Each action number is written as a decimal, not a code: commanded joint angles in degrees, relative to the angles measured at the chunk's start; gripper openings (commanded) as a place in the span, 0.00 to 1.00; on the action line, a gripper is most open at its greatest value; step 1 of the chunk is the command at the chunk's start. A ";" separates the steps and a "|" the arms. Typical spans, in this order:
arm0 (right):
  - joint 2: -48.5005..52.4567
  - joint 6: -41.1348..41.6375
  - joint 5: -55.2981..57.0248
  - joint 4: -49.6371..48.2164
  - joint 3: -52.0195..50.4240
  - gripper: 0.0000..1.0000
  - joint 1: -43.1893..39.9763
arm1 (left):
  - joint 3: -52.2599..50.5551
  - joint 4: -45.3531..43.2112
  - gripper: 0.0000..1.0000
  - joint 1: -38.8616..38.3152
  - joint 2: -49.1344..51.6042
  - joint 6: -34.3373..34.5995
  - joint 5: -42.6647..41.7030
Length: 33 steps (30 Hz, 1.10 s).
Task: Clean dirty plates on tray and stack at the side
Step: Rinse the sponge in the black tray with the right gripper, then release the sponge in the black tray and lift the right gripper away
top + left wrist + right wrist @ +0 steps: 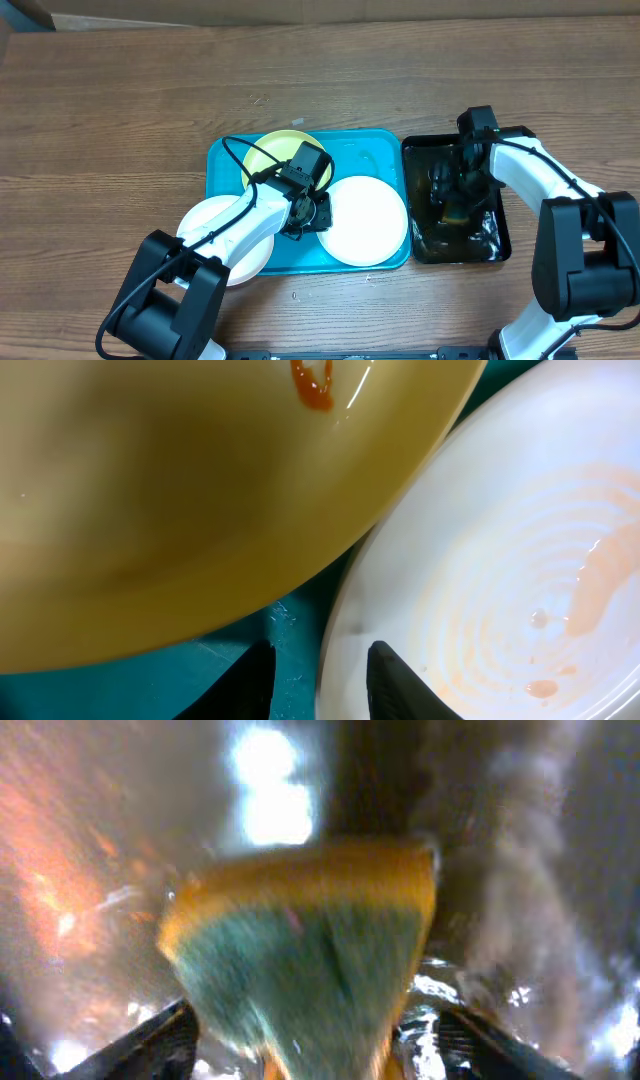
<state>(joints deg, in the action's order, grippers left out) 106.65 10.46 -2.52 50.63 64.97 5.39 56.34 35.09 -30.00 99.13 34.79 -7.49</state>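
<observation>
overhead: top-down, whole table (120, 90) | left wrist: close on plates (520, 560) | right wrist: close on sponge (310, 950)

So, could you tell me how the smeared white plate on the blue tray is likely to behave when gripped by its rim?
The white plate looks rigid, so it would probably lift whole, tilting from the gripped edge. Its glossy, smeared surface may slip in the left gripper. The yellow-green plate sits close, so it might get nudged.

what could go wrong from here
The left gripper's jaws straddle the white plate's rim close beside the yellow plate; lifting could knock the yellow one.
The white plate looks wet and smeared, so it may slip.
The sponge at the right gripper should drip only inside the black tray.
</observation>
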 commanded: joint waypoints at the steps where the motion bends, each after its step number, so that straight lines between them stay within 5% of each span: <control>1: 0.00 0.04 0.33 -3.37 0.35 0.81 -0.04 | -0.31 0.04 0.33 0.00 0.61 -0.09 -0.24; 3: 0.00 0.04 0.33 -4.61 0.35 0.76 -0.04 | -0.31 0.04 0.32 0.00 0.61 -0.09 -0.24; 5: 0.00 0.04 0.33 -4.96 0.35 0.18 -0.04 | -0.31 0.04 0.25 0.00 0.61 -0.09 -0.24; 6: 0.00 0.04 0.33 -5.07 0.35 0.04 -0.04 | -0.31 0.04 0.21 0.00 0.61 -0.09 -0.26; 8: 0.00 0.04 0.31 -5.31 0.35 0.04 -0.04 | -0.31 0.07 0.07 0.00 0.61 -0.09 -0.26; 9: 0.00 0.07 0.13 -5.42 0.39 0.09 -0.07 | -0.31 0.13 0.04 0.00 0.61 -0.09 -0.26; 11: 0.00 0.04 -1.25 -4.94 1.31 0.54 -0.57 | -0.31 0.20 0.12 -0.02 0.61 -0.11 -0.26; 12: 0.00 0.02 -2.49 -4.28 2.21 0.60 -0.79 | -0.31 0.22 0.20 0.00 0.61 -0.09 -0.24; 23: -0.02 0.11 -5.11 4.13 16.48 0.72 -3.82 | -0.31 0.55 0.16 -0.02 0.63 -0.09 -0.20; 33: -0.02 0.28 -7.91 6.12 19.87 0.93 -14.45 | -0.31 0.74 0.18 -0.02 0.63 -0.07 -0.17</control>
<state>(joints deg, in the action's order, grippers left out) 106.69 10.50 -8.54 56.53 83.15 -4.91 56.34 35.64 -30.00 99.13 34.59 -7.51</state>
